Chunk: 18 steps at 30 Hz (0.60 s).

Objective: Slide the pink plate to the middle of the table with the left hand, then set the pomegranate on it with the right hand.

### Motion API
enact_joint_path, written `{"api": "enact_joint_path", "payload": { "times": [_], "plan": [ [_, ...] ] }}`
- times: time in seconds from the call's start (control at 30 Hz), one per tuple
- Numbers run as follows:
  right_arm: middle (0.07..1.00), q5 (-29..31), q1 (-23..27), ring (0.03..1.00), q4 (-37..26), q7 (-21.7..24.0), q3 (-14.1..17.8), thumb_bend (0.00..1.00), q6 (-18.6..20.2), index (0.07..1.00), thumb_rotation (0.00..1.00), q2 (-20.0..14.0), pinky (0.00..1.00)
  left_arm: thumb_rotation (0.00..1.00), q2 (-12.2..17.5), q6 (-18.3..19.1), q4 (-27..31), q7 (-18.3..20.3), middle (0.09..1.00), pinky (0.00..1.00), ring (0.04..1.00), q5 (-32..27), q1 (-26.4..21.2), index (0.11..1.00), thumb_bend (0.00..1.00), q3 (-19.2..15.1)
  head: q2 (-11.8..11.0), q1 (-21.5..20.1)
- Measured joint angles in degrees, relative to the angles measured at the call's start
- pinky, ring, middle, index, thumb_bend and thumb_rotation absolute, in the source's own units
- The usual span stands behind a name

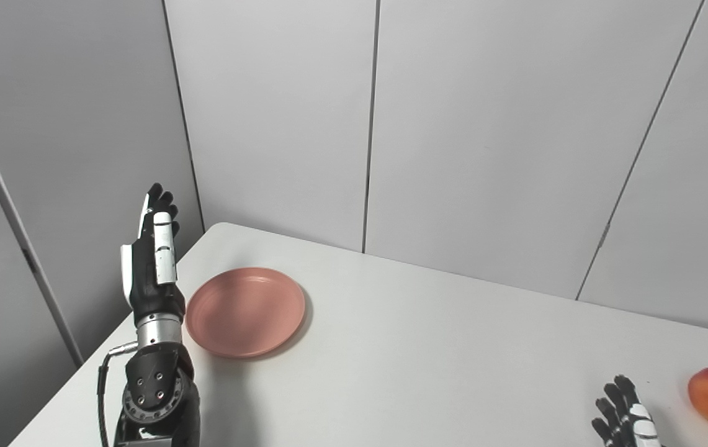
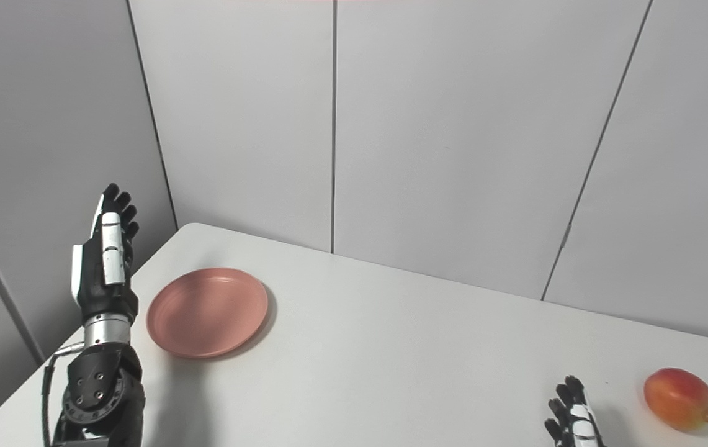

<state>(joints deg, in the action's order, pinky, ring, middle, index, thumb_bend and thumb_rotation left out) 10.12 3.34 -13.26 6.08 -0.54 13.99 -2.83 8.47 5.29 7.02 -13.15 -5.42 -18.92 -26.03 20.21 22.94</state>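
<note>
The pink plate (image 1: pixel 245 311) lies flat on the white table (image 1: pixel 428 360), toward the table's far left corner and well away from the middle. It is empty, with its rim fully in view, and a soft shadow falls along its near right edge. The left hand (image 1: pixel 154 254) stands upright just beside the plate's left rim, raised above the table edge, its fingers (image 1: pixel 161 202) extended upward and close together, holding nothing; from these views it does not appear to touch the plate. Its forearm (image 1: pixel 154 391) rises from the bottom left, with a thin black cable (image 1: pixel 103 385) looping off the wrist. The pomegranate (image 2: pixel 679 391) rests on the table at the far right, toward the back edge, red and orange, with its small crown pointing right. The right hand (image 2: pixel 571 419) sits low at the bottom edge just left of the fruit, apart from it, with only its fingertips (image 2: pixel 568 388) showing; they look slightly separated and hold nothing, though most of the hand is cut off by the frame. Between plate and pomegranate the tabletop is bare white surface. Grey wall panels (image 1: pixel 484 124) with dark vertical seams stand behind the table and close off the left corner.
</note>
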Motion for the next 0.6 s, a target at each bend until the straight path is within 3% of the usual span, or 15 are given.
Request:
{"api": "enact_joint_path", "payload": {
  "times": [0.3, 0.6],
  "plan": [
    [1.0, 0.27, 0.0, 1.0, -0.15, 0.18, 0.03, 0.12, 0.04, 1.0, 1.0, -0.32, 1.0, 1.0, 0.7, -0.04, -0.6, -0.63, 0.932, 0.95, 0.94, -0.81, 1.0, 0.897, 0.42, -0.98, 0.61, 0.53],
    [1.0, 0.64, -0.01, 1.0, -1.18, 0.17, 0.01, 0.12, 0.32, 1.0, 1.0, -0.47, 1.0, 1.0, 1.22, -0.28, -2.33, -0.63, 0.946, 0.98, 0.951, -5.45, 1.86, 0.914, 0.4, -3.46, 0.7, 0.7]
  ]
}}
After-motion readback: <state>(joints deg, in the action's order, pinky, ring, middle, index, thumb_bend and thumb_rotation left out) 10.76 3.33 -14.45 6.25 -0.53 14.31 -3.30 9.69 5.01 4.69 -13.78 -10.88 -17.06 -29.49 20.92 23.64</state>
